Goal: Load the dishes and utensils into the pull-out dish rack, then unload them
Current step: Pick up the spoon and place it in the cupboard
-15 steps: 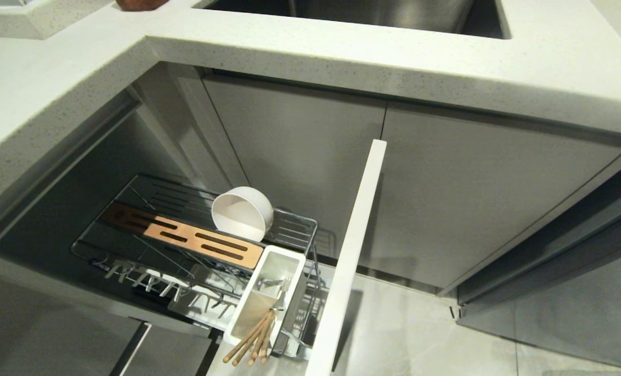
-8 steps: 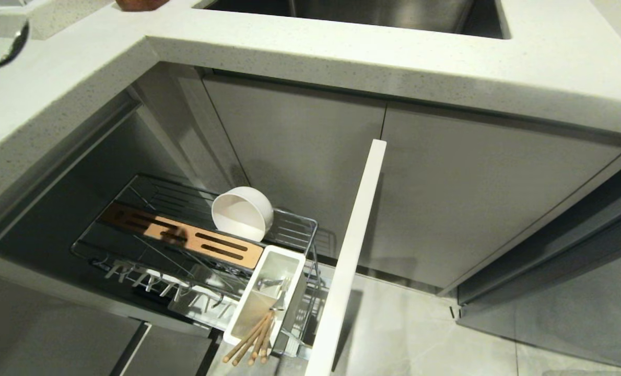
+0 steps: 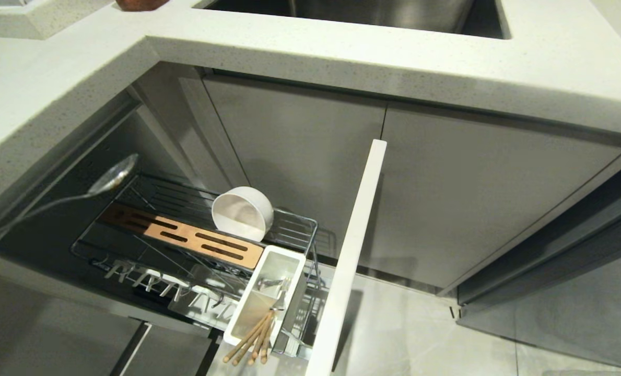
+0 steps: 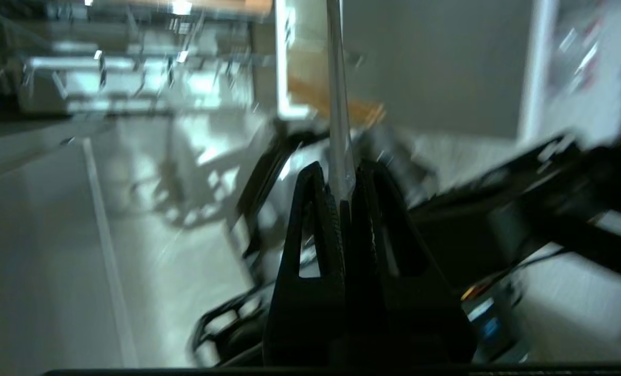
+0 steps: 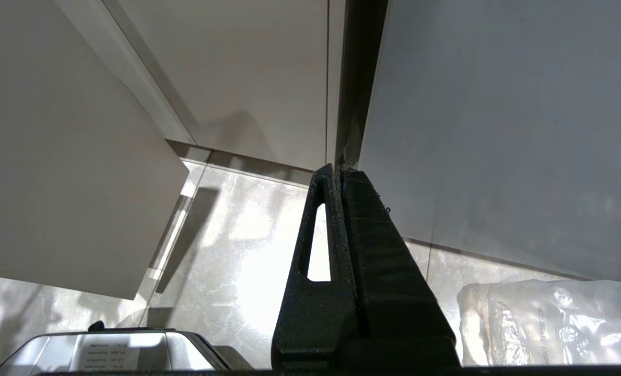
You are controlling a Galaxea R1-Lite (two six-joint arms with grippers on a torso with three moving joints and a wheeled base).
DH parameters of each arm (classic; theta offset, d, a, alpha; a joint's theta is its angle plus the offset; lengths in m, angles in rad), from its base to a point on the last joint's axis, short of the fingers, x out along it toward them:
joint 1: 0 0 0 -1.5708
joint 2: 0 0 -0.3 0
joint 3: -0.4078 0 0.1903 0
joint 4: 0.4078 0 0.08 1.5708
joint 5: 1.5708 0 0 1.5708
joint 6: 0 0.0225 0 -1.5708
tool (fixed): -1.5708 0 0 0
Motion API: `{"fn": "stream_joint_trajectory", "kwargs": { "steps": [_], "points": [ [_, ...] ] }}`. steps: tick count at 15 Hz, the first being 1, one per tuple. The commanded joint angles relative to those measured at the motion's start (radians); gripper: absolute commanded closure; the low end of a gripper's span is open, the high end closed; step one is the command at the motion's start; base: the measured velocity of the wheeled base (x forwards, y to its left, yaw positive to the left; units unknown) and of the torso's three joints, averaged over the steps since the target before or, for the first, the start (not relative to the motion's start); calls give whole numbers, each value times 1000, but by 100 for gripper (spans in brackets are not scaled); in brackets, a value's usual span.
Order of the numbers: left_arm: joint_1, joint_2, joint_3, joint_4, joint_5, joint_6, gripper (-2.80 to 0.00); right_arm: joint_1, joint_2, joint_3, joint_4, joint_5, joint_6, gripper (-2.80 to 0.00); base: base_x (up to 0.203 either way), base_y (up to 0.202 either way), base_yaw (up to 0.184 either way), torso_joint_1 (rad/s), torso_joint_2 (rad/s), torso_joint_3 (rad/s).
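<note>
Left pincer [image 4: 344,201] itself outside head view, blurred at wrist, clamped on spoon [image 3: 113,177] handle; bowl end at nine o'clock above dish rack [image 3: 289,230]. Right pincer [image 5: 339,175] closed, empty.

The spoon [image 3: 113,178] is shiny silver; the bowl [image 3: 242,213] matte cream-white. Light-wood chopsticks [image 3: 252,338] sit in the white caddy [image 3: 247,313] of the chrome wire rack [image 3: 300,230], whose wooden strip [image 3: 185,237] is warm brown with dark slots. The countertop [image 3: 341,47] is pale — finely speckled grey.
</note>
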Motion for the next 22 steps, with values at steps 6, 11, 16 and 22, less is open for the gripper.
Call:
{"fn": "stream_joint_trajectory", "kwargs": {
  "steps": [6, 11, 16, 22],
  "points": [
    [-125, 139, -48, 33, 106, 41, 0, 1, 0, 3, 0, 0, 0, 0, 0, 0, 0, 0, 0, 0],
    [-420, 263, -153, -47, 335, -181, 0, 0, 0, 2, 0, 0, 0, 0, 0, 0, 0, 0, 0, 0],
    [-730, 424, -194, -50, 682, -432, 0, 1, 0, 2, 0, 0, 0, 0, 0, 0, 0, 0, 0, 0],
    [-748, 472, -166, 89, 686, -652, 0, 0, 0, 3, 0, 0, 0, 0, 0, 0, 0, 0, 0, 0]
  ]
}}
